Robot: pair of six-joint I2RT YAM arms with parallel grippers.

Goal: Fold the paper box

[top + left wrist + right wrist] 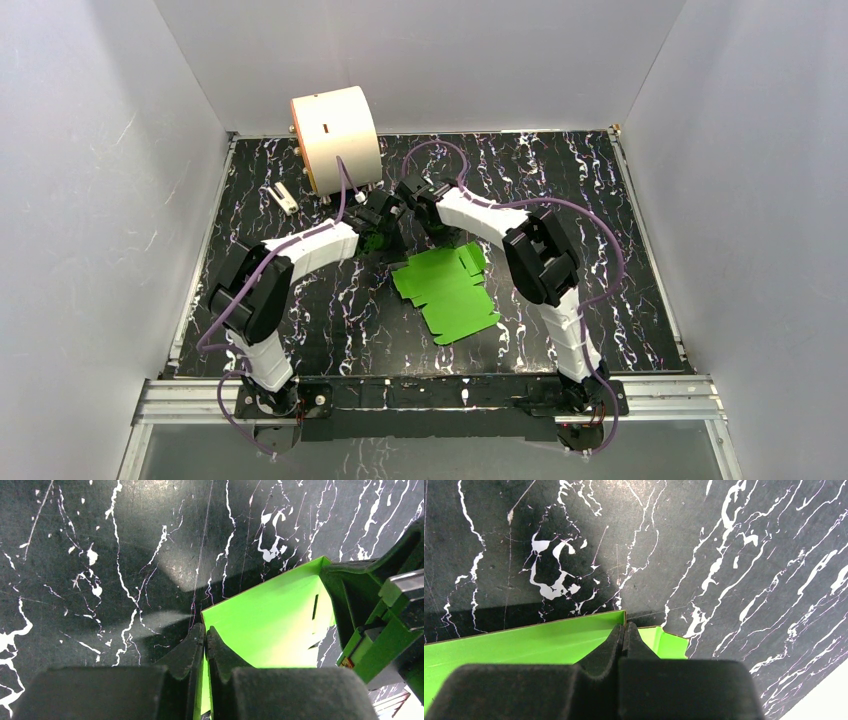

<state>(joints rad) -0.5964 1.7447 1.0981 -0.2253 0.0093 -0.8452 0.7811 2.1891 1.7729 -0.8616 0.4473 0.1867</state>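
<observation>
1. The paper box [447, 290] is a bright green creased sheet on the black, white-veined surface [330, 310], about midway between the two arms; most of it lies flat, and its far end is lifted
2. The left gripper [205, 630] is closed, its two fingers pinching the near corner of an upright green panel; a strip of green shows in the slit between them
3. The right gripper [624, 627] is closed as well, its tips pressed together on the top edge of a raised green flap, with green showing on either side of them
4. From above, both grippers sit close together at the sheet's far edge, left one on the left
5. In the left wrist view, the right gripper appears at the right side, at the far end of the same upright panel, which has a narrow slot cut in it
6. A large cream cylinder [335, 140] lies on its side at the far left of the surface, just behind the left gripper; a small white item [283, 198] lies near it on the left
</observation>
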